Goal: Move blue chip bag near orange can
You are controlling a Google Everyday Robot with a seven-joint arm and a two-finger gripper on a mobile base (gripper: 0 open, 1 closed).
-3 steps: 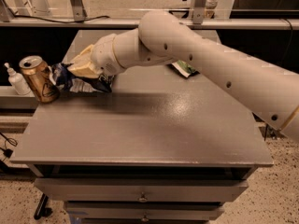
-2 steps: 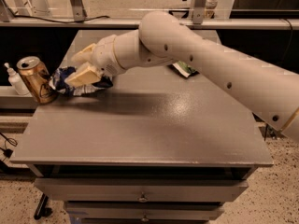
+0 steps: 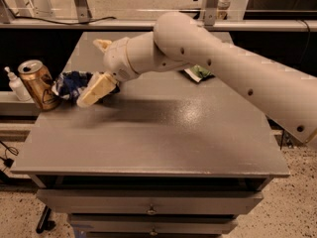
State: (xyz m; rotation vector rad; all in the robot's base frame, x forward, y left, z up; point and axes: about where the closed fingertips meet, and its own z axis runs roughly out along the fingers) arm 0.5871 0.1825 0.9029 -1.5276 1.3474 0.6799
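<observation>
The blue chip bag [image 3: 71, 84] lies crumpled on the grey table [image 3: 163, 133] at its left edge, touching or nearly touching the orange can [image 3: 39, 84], which stands upright just left of it. My gripper [image 3: 97, 68] hangs just right of the bag, open, with its fingers spread wide. The lower finger [image 3: 93, 91] reaches over the bag's right end and the upper finger [image 3: 102, 44] is behind. Nothing is held between them. The bag's right part is hidden by the lower finger.
A small white pump bottle [image 3: 16, 86] stands left of the can, off the table's edge. A green chip bag [image 3: 199, 73] peeks out behind my arm at mid-table. The table front has drawers [image 3: 148, 209].
The fingers have spread apart off the blue chip bag, which now rests on the table beside the can. The gripper has shifted slightly right.
</observation>
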